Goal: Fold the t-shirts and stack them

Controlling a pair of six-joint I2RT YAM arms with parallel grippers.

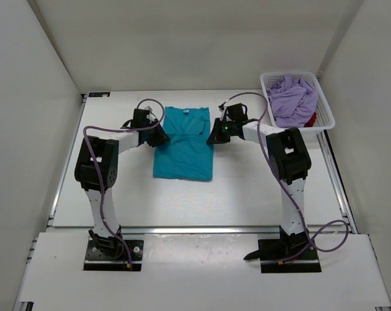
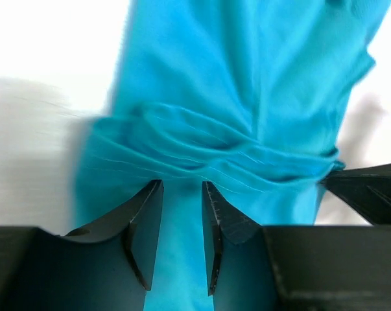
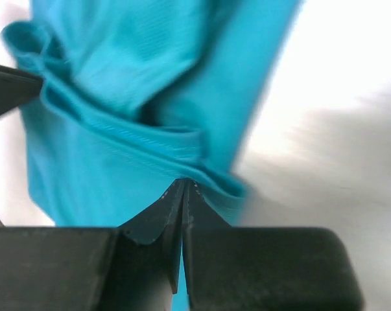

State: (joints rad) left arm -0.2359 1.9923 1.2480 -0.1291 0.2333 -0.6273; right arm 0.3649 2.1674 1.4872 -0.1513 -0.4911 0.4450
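The white table (image 1: 247, 188) carries the teal shirt (image 1: 182, 155) at its middle, between the two arms, lying mostly flat with the collar at the far end and the hem toward the bases. A ridge of gathered folds runs across its width about halfway along, from one gripper to the other. The white mesh basket (image 1: 325, 103) sits at the far right corner, well apart from the teal shirt. It holds the lavender shirt (image 1: 292, 97) in a crumpled heap, and a bit of the red shirt (image 1: 310, 120) shows at its near right corner under the lavender one. The right gripper (image 1: 214, 136) is at the teal shirt's right edge. In its wrist view the right gripper's (image 3: 182, 184) jaws are pressed together on a folded lip of teal cloth at that edge. The left gripper (image 1: 161, 137) is at the shirt's left edge, level with the ridge. Its wrist view shows the left gripper's (image 2: 181, 188) jaws standing partly apart just short of the folds, with teal cloth visible in the gap. That cloth looks to lie beneath the fingers rather than being pinched, though the angle leaves this uncertain.
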